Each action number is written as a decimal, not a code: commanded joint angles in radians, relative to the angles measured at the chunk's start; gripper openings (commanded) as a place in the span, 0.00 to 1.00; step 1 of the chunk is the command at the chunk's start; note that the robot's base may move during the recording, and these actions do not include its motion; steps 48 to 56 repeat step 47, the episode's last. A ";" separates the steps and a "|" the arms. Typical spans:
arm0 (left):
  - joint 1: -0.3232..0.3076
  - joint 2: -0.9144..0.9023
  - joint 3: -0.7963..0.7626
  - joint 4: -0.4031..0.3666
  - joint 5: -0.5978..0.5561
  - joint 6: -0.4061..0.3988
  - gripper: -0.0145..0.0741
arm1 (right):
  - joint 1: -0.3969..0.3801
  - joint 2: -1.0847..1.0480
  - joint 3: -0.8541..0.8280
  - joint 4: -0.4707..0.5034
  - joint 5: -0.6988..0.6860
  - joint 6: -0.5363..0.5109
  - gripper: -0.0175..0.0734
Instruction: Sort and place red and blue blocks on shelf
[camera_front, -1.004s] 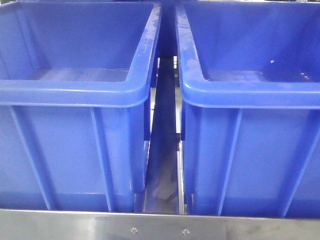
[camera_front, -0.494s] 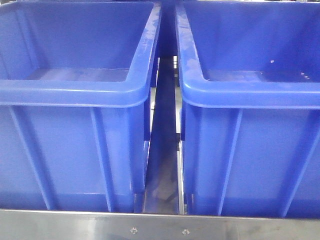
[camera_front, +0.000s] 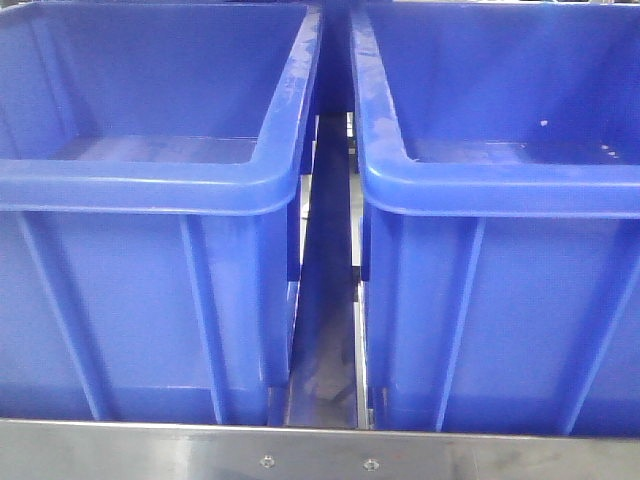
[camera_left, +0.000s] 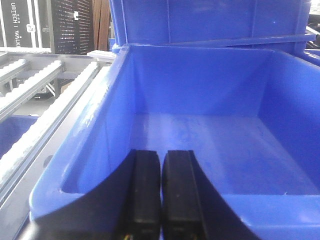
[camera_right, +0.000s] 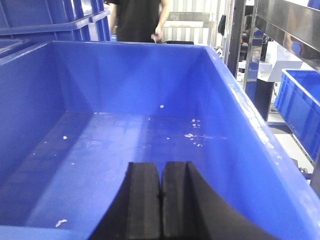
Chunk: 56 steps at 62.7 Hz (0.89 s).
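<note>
Left tool (camera_left: 160, 200) is seen nearly closed, a small gap between the pads, nothing held, in front of the left bin (camera_front: 150, 180). Right tool (camera_right: 160, 205) closed and empty in front of the right bin (camera_front: 500, 180). Both bins are seated on the shelf (camera_front: 320, 455). No blocks are visible.

Two bins (camera_front: 150, 180) (camera_front: 500, 180) sit side by side behind the shelf rail (camera_front: 320, 455).

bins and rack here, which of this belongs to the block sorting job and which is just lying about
Job:
- shelf, its roller tracks
- left bin, right bin on it
- left end effector nearly shut, right end effector shut, both empty
- no blocks visible

Lying about:
- person behind
- stacked bins
- white specks in right bin
</note>
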<state>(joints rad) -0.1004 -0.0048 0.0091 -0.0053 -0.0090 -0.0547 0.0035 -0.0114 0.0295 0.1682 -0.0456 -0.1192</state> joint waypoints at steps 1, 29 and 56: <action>-0.001 -0.021 0.043 -0.008 -0.075 0.000 0.31 | -0.001 -0.020 -0.023 -0.010 -0.083 -0.003 0.25; -0.001 -0.021 0.043 -0.008 -0.075 0.000 0.30 | -0.001 -0.020 -0.023 -0.010 -0.083 -0.003 0.25; -0.001 -0.021 0.043 -0.008 -0.075 0.000 0.30 | -0.001 -0.020 -0.023 -0.010 -0.083 -0.003 0.25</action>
